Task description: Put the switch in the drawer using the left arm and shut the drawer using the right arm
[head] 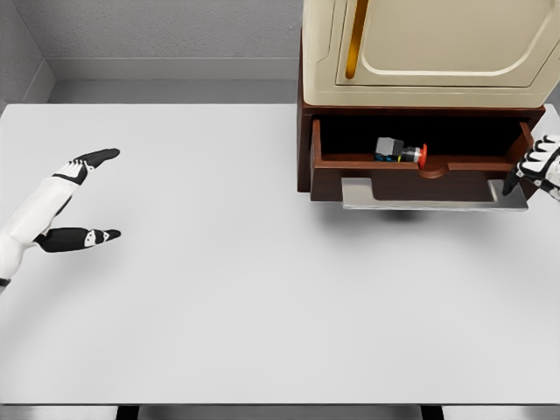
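Small grey red-capped switch (401,150) lying inside open brown wooden drawer (420,164); probably light, rigid. Left hand (83,199) spread, empty. Right hand (540,166) at drawer's corner, grip unclear; best pushed at grey handle (433,194).

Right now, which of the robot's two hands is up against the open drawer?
The right hand, at the drawer front's right end. The left hand hangs open far off over the table.

The grey, red-capped switch (400,150) lies on its side inside the open brown drawer (420,166).
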### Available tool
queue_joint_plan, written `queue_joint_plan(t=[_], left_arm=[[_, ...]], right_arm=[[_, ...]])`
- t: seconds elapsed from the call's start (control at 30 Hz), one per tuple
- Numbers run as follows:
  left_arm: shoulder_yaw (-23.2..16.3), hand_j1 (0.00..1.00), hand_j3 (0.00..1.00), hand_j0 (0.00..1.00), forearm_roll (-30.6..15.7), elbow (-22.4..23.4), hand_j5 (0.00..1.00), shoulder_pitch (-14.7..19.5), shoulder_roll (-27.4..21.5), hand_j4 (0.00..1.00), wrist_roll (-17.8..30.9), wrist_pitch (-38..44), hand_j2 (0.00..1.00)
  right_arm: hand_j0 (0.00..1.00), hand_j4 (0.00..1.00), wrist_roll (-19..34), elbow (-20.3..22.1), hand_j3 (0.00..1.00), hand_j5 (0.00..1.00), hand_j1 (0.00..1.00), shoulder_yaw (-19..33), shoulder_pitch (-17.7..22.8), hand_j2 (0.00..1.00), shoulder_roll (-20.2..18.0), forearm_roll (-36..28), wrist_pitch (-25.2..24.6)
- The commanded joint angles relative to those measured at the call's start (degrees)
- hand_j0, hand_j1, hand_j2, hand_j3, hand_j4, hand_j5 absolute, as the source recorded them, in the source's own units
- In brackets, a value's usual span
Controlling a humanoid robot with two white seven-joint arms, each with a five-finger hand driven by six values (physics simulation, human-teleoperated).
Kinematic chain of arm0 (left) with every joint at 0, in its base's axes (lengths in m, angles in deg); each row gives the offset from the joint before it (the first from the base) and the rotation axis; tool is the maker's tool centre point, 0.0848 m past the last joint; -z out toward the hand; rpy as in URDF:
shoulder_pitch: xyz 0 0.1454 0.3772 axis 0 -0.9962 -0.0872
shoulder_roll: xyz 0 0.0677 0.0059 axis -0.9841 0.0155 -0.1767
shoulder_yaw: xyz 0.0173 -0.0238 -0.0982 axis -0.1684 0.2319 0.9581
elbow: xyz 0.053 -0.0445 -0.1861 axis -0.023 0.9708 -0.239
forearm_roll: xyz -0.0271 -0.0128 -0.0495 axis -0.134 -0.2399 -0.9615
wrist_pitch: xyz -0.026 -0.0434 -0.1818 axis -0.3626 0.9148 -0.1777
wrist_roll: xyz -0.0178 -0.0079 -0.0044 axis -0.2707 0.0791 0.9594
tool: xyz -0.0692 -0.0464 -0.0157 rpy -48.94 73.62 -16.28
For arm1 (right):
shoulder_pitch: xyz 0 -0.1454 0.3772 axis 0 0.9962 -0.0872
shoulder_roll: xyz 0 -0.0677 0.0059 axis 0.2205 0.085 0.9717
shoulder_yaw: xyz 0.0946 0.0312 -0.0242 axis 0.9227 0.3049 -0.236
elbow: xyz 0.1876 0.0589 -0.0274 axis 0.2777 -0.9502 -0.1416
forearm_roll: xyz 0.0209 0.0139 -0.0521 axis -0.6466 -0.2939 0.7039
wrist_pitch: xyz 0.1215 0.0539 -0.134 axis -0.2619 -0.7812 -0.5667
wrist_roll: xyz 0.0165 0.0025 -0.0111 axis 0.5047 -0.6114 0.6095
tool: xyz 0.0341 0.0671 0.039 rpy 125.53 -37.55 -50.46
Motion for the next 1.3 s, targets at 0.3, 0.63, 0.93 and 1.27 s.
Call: queue_joint_plan(t=[0.3, 0.63, 0.93, 1.27], left_arm=[[0.06, 1.0, 1.0, 1.0, -0.47, -0.08, 1.0, 0.0, 0.16, 1.0, -0.02, 0.15, 1.0], [1.9, 1.0, 1.0, 1.0, -0.39, 0.18, 1.0, -0.09, 0.25, 1.0, -0.02, 0.15, 1.0], [1.99, 1.0, 1.0, 1.0, -0.39, 0.18, 1.0, -0.09, 0.25, 1.0, -0.02, 0.15, 1.0], [1.99, 1.0, 1.0, 1.0, -0.39, 0.1, 1.0, -0.09, 0.25, 1.0, -0.02, 0.15, 1.0]], right_arm=[[0.36, 0.36, 1.38, -0.53, 0.36, 0.36, 0.36, -0.13, 0.79, 0.36, 1.11, 2.8, 0.07], [0.36, 0.36, 4.11, -3.52, 0.36, 0.36, 0.36, -0.13, -0.44, 0.36, 6.3, 3.42, 0.07], [0.37, 0.37, 6.31, -6.07, 0.37, 0.37, 0.37, -0.13, -5.62, 0.37, 11.75, 3.77, 0.07], [0.38, 0.38, 6.66, -12.22, 0.38, 0.38, 0.38, -9.18, -15.9, 0.38, 17.29, 5.88, 0.07]])
